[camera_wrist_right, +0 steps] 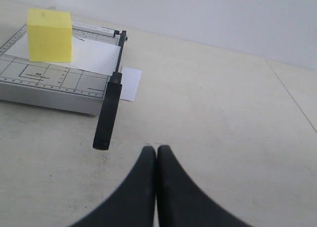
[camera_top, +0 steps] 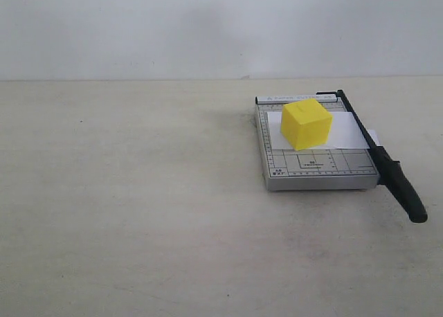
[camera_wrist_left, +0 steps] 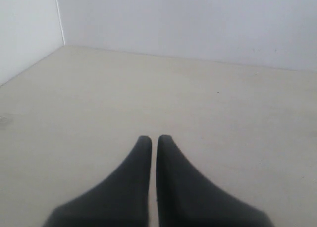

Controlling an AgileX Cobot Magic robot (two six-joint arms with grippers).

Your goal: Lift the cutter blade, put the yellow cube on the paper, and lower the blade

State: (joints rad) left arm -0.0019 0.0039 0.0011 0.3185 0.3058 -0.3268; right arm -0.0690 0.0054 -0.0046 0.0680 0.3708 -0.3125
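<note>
The grey cutter base (camera_top: 315, 171) sits on the pale table (camera_top: 138, 213) at about 3 o'clock from the middle of the exterior view, close to the white wall (camera_top: 208, 26). The paper (camera_top: 346, 133) lies flat across the far half of the base. 1 narrow edge of it pokes out under the blade toward 3 o'clock. The yellow cube (camera_top: 306, 123) rests on the paper, near the base's 12 o'clock edge and roughly midway across it.

The cutter blade (camera_top: 396, 178) is down, lying along the base's 3 o'clock side. Its thick handle runs past the near corner of the base and points toward 5 o'clock.

Neither arm shows in the exterior view. The left gripper (camera_wrist_left: 154, 139) hangs over bare table, its 2 fingers drawn to a thin slit with nothing between them. The right gripper (camera_wrist_right: 156, 150) has its 2 fingers pressed together and empty, with the blade's handle end lying just ahead of its fingertips and apart from them.
</note>
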